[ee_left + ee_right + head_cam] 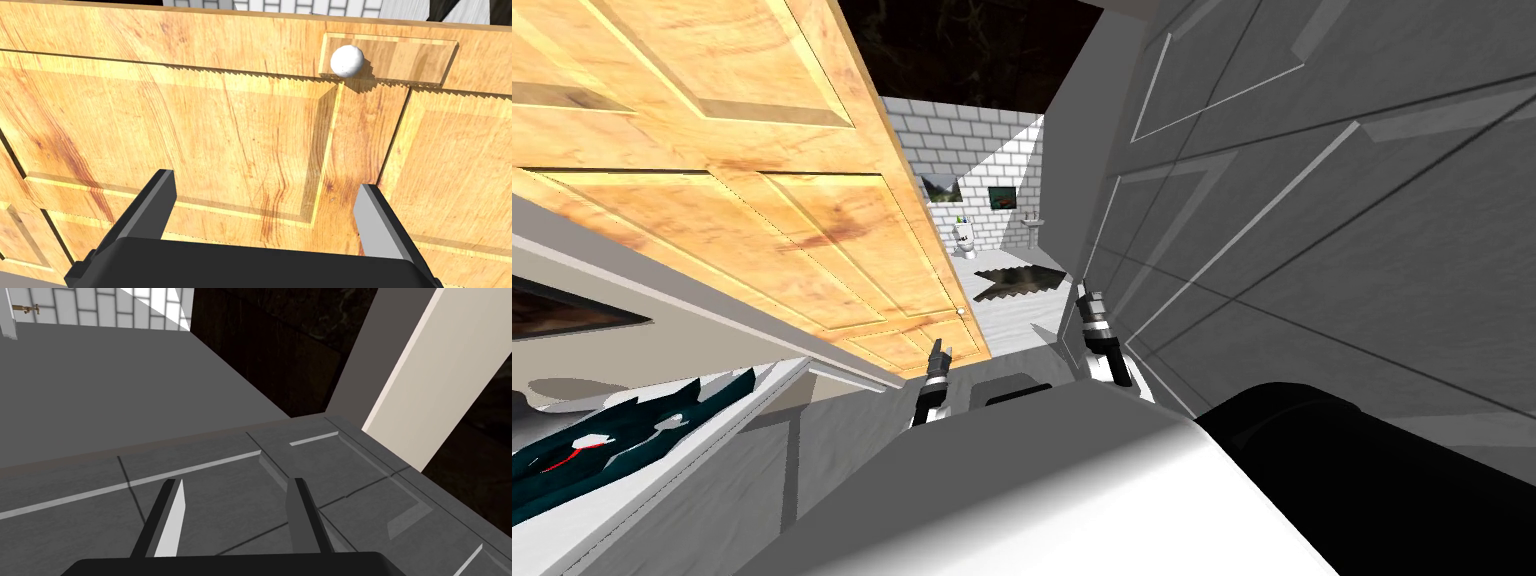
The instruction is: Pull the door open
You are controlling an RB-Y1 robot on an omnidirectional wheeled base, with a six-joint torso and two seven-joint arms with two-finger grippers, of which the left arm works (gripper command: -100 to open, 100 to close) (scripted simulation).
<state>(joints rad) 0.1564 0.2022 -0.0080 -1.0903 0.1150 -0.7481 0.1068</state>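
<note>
You're at the reach step: your left gripper (265, 179), 2 fingers spread and empty, faces the wooden door (200, 125) short of its white knob (347, 61), so next centre on the knob and close, while your right gripper (236, 480) hangs spread by a grey panelled surface (350, 478).

We've got the door (762, 200) on our left: warm yellow wood with raised panels, swung partly open. A small round white knob (347, 61) sits near its free edge.
</note>
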